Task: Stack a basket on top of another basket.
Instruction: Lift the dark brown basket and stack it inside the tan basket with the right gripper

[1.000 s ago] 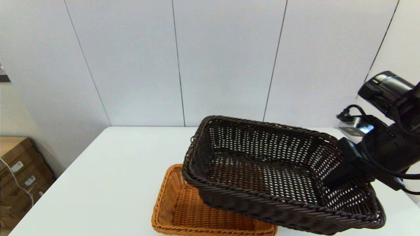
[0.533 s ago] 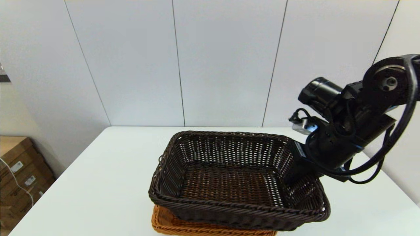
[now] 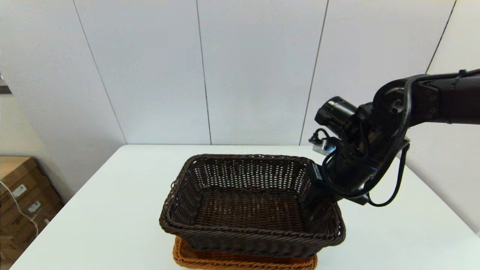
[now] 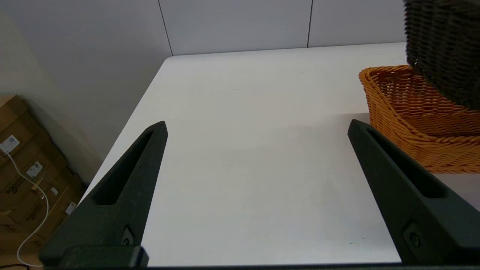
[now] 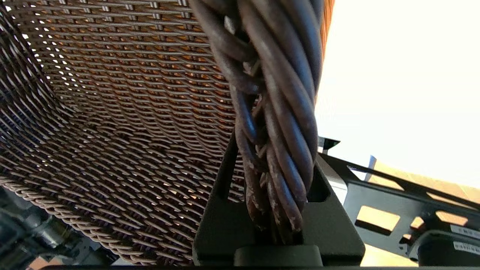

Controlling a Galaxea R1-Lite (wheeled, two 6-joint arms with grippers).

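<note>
A dark brown wicker basket (image 3: 250,204) with open-weave sides and a braided rim sits directly over an orange-tan wicker basket (image 3: 243,260), of which only the near rim shows beneath it in the head view. From the left wrist view, the dark basket (image 4: 444,48) hangs above the orange-tan basket (image 4: 416,120), its bottom not yet seated. Both are near the front middle of a white table (image 3: 112,210).

The right gripper (image 3: 313,187) is clamped on the dark basket's right-hand rim; the right wrist view shows the braided rim (image 5: 275,123) pinched tight between the two black fingers (image 5: 225,217). The right arm (image 3: 393,123) reaches in from the right edge, its forearm nearly level, bent down at the wrist toward the basket.

The left gripper (image 4: 255,195) hovers low over bare table left of the baskets, fingers spread wide, holding nothing. Cardboard boxes (image 3: 20,202) stand on the floor at far left.
</note>
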